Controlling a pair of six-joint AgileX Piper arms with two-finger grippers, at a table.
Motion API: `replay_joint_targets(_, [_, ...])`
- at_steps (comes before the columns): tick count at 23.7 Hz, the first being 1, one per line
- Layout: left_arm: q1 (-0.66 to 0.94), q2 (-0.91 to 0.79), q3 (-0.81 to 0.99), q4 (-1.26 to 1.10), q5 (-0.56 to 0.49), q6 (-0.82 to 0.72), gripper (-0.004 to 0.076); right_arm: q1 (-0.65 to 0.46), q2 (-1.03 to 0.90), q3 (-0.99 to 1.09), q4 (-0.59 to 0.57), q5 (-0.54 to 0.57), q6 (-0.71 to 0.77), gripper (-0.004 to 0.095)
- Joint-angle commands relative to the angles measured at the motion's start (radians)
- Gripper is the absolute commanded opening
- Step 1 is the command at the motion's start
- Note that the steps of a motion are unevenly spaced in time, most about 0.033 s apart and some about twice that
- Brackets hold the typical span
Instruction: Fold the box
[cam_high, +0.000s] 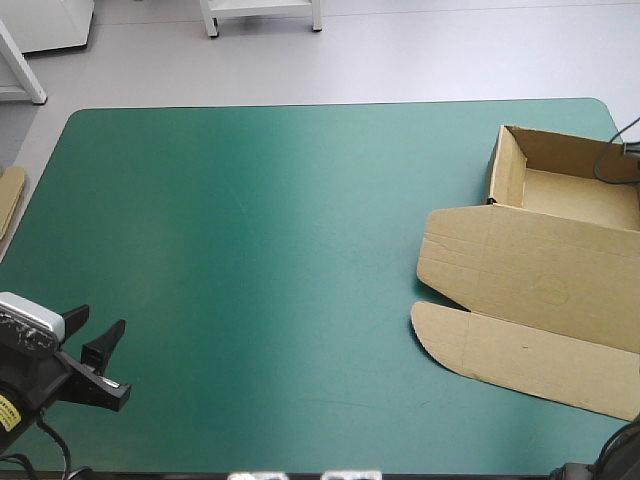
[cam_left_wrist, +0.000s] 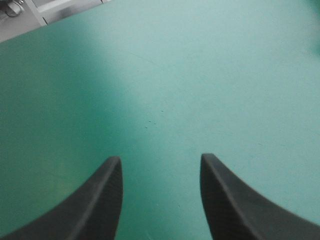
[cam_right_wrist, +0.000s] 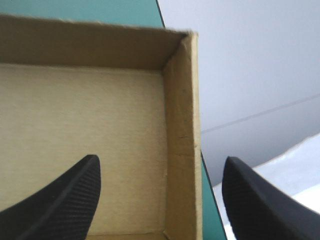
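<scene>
High view showed us spare board (cam_high: 10, 198) at the teal-green surface's (cam_high: 260, 240) left edge, then our left end effector (cam_high: 100, 335), released, near the front-left corner. At the right lay the brown box (cam_high: 540, 290), an open tray with its lid flat. Our right end effector (cam_right_wrist: 161, 159), also released, had a tray wall showing between its black fingers (cam_right_wrist: 65, 200).

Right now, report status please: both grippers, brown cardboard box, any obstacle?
Left gripper open over teal-green cover. Right gripper open, above a wall of brown cardboard box: open tray, lid flat. Spare brown board at cover's left edge.
</scene>
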Motion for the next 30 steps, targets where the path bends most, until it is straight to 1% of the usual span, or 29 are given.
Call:
replay_joint_targets(1, [-0.001,0.01,-0.041,0.084,-0.056,-0.007,0.0349,0.034,-0.218,-0.03,0.202,0.006,-0.099,0.0607])
replay_joint_targets(3, [-0.001,0.008,-0.042,0.108,-0.049,-0.007,0.0349,0.074,-0.281,-0.028,0.29,0.034,-0.124,0.0566])
replay_joint_targets(4, [-0.001,0.005,-0.044,0.118,-0.048,-0.007,0.0349,0.103,-0.316,-0.028,0.313,0.041,-0.127,0.0535])
replay_joint_targets(6, [-0.001,-0.011,-0.043,0.146,-0.047,-0.027,0.0349,0.203,-0.415,-0.025,0.326,0.041,-0.122,0.0412])
replay_joint_targets(7, [-0.001,-0.026,-0.043,0.158,-0.047,-0.049,0.0349,0.285,-0.482,-0.02,0.326,0.034,-0.122,0.0308])
replay_joint_targets(8, [-0.001,-0.035,-0.043,0.158,-0.047,-0.059,0.0349,0.327,-0.512,-0.02,0.326,0.034,-0.122,0.0263])
replay_joint_targets(9, [-0.001,-0.055,-0.043,0.151,-0.047,-0.059,0.0349,0.395,-0.562,-0.02,0.324,0.041,-0.122,0.0202])
replay_joint_targets(10, [-0.001,-0.07,-0.043,0.139,-0.044,-0.059,0.0349,0.447,-0.588,-0.02,0.317,0.058,-0.122,0.0164])
replay_joint_targets(11, [-0.001,-0.094,-0.041,0.131,-0.041,-0.059,0.0349,0.522,-0.63,-0.02,0.315,0.092,-0.116,0.0106])
replay_joint_targets(12, [-0.001,-0.106,-0.04,0.131,-0.038,-0.059,0.0349,0.564,-0.657,-0.02,0.315,0.12,-0.107,0.0054])
replay_joint_targets(13, [-0.001,-0.129,-0.04,0.134,-0.032,-0.059,0.0349,0.639,-0.697,-0.018,0.307,0.151,-0.094,-0.0019])
replay_joint_targets(14, [-0.001,-0.146,-0.04,0.127,-0.027,-0.059,0.0349,0.698,-0.74,-0.015,0.271,0.151,-0.062,-0.0011])
replay_joint_targets(15, [-0.001,-0.154,-0.04,0.12,-0.02,-0.056,0.0349,0.725,-0.771,0.002,0.24,0.139,-0.048,-0.0011])
replay_joint_targets(16, [-0.001,-0.163,-0.04,0.101,-0.016,-0.05,0.0349,0.756,-0.836,0.066,0.166,0.117,-0.021,-0.0011])
replay_joint_targets(19, [-0.001,-0.169,-0.031,0.07,-0.021,-0.041,0.0349,0.759,-0.97,0.245,0.103,0.084,-0.021,-0.0011])
replay_joint_targets(21, [-0.001,-0.171,-0.03,0.043,-0.028,-0.026,0.0349,0.759,-1.068,0.399,0.109,0.044,-0.049,-0.0011])
replay_joint_targets(22, [-0.001,-0.171,-0.03,0.036,-0.032,-0.026,0.0349,0.759,-1.128,0.487,0.121,0.007,-0.061,-0.0011])
replay_joint_targets(25, [-0.001,-0.171,-0.026,0.023,-0.03,-0.026,0.0349,0.759,-1.297,0.728,0.175,-0.145,-0.046,-0.0011])
replay_joint_targets(27, [-0.001,-0.173,-0.008,0.023,-0.029,-0.026,0.0349,0.759,-1.408,0.859,0.191,-0.223,-0.012,-0.0011])
replay_joint_targets(30, [-0.001,-0.183,0.042,-0.015,-0.035,-0.026,0.0349,0.759,-1.541,1.012,0.189,-0.259,0.037,-0.0011])
